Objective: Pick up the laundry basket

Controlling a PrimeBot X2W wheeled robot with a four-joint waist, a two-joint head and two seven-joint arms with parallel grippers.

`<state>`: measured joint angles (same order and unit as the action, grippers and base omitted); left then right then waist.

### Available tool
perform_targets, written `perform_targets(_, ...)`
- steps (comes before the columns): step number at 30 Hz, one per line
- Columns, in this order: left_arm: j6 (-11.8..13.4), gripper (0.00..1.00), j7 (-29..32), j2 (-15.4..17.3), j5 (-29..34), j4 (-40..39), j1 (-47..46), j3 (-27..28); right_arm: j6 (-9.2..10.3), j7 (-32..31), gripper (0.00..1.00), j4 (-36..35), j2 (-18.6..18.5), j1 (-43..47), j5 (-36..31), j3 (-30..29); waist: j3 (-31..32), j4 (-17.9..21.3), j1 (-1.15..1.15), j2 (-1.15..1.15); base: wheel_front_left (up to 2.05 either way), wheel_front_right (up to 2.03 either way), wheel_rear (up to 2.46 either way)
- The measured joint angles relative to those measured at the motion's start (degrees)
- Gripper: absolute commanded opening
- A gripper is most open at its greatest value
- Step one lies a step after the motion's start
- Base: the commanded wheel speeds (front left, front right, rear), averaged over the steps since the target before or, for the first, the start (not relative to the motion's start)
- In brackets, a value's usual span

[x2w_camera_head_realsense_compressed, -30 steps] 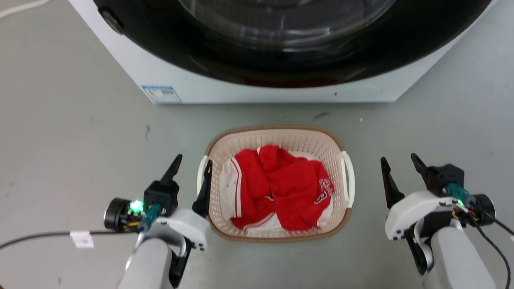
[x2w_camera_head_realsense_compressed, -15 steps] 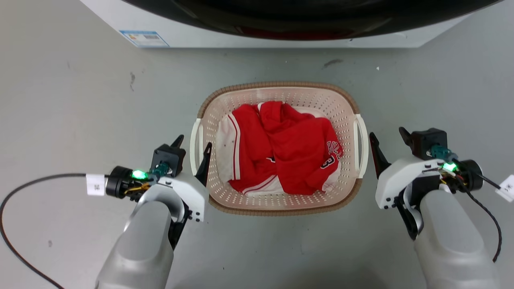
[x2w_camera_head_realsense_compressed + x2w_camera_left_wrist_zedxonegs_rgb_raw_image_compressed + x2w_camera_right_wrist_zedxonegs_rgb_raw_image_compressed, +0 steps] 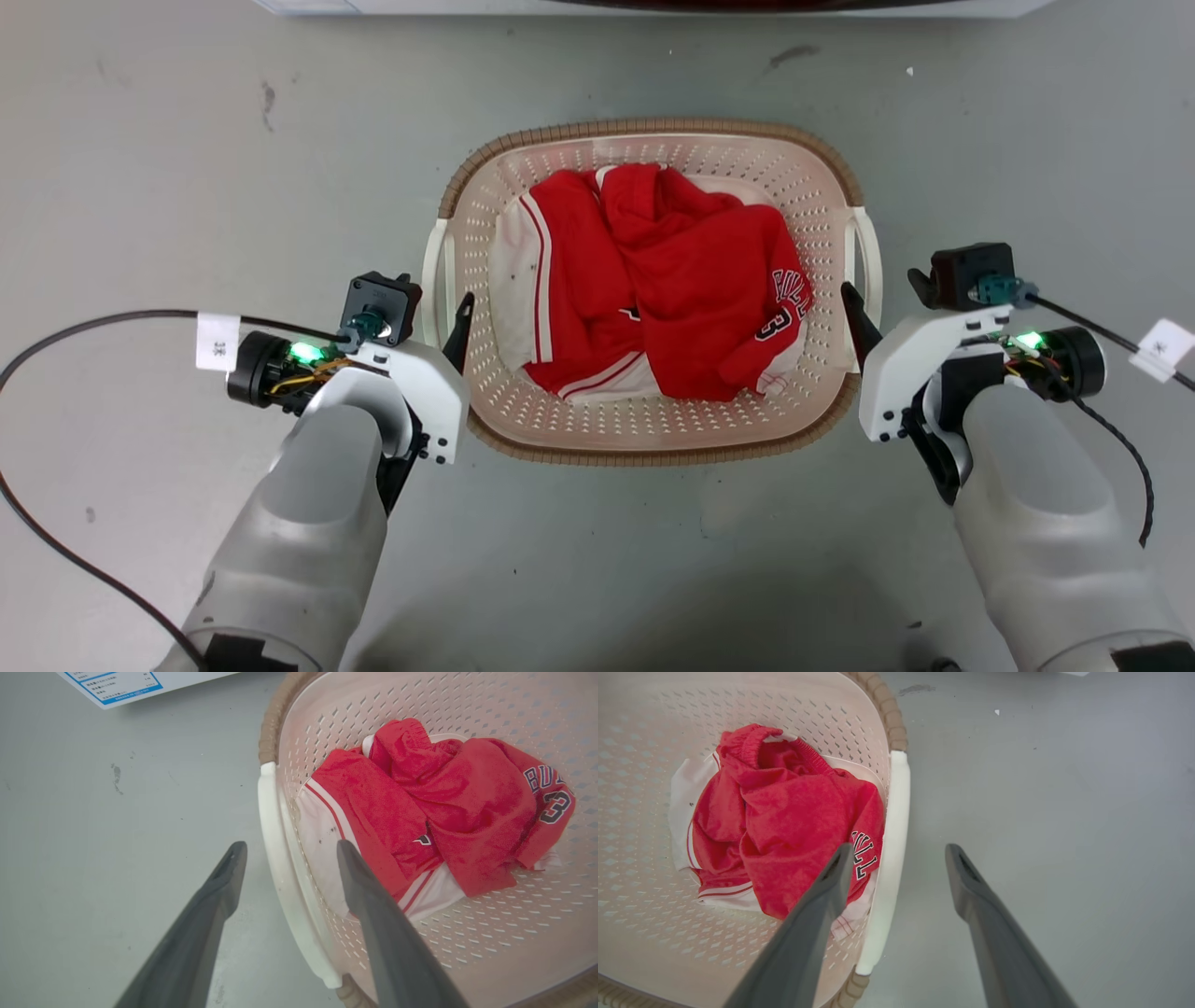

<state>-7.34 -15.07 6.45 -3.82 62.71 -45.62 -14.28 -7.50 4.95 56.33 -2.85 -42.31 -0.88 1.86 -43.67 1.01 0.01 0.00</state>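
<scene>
The laundry basket (image 3: 653,124) is cream-white and perforated with a brown woven rim, and it stands on the grey floor holding red and white clothes (image 3: 672,280). My left gripper (image 3: 431,303) is open astride the white left handle (image 3: 275,835), with one finger outside and the other inside the basket (image 3: 420,704). On the other side my right gripper (image 3: 882,291) is also open and straddles the right handle (image 3: 896,826), its inner finger over the clothes in the basket (image 3: 644,728). Neither pair of fingers is pressed onto its handle.
The white base of the washing machine (image 3: 653,5) runs along the top edge, and its blue label (image 3: 117,683) shows beyond the left fingers. A black cable (image 3: 93,322) loops over the floor at the left. A second cable (image 3: 1102,327) trails from the right wrist.
The camera has tipped down, sliding the washing machine almost out of the picture. Both grippers have come in to the basket; the right one closed the gap and now straddles its handle.
</scene>
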Motion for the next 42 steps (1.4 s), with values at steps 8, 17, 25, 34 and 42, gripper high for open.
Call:
perform_targets(8, -0.1, 1.00, 1.4, -0.3, -2.9, 6.3, -4.9, -3.8, -0.01, -2.4, 1.00, 4.9, 0.0, -4.9, 1.7, 2.1, -2.9, -0.2, 0.00, 0.00, 0.00, 0.00, 0.00)
perform_targets(17, -0.1, 1.00, 5.6, -0.5, -8.3, 8.2, -7.8, -10.2, -0.01, -4.4, 1.00, 8.8, 0.0, -9.1, 0.8, 1.7, -5.2, -0.8, -0.01, 0.00, 0.00, 0.00, 0.00)
perform_targets(25, -0.1, 1.00, 7.2, 0.3, -13.6, 7.8, -8.3, -15.5, -0.01, -4.3, 1.00, 10.7, 0.0, -10.3, 0.9, 2.4, -5.6, -0.9, -0.01, 0.00, 0.00, 0.00, 0.00)
perform_targets(34, -0.1, 0.00, 9.2, 1.6, -20.0, 5.7, -8.3, -21.6, 0.00, -4.2, 0.00, 12.3, 0.0, -11.0, 1.5, 3.1, -5.6, -1.0, -0.01, 0.00, 0.00, 0.00, 0.00)
perform_targets(42, 0.0, 0.00, 10.2, 2.8, -24.8, 4.4, -8.3, -26.4, 0.00, -3.7, 0.00, 13.3, 0.0, -11.3, 1.3, 2.7, -5.3, -1.1, -0.01, 0.00, 0.00, 0.00, 0.00)
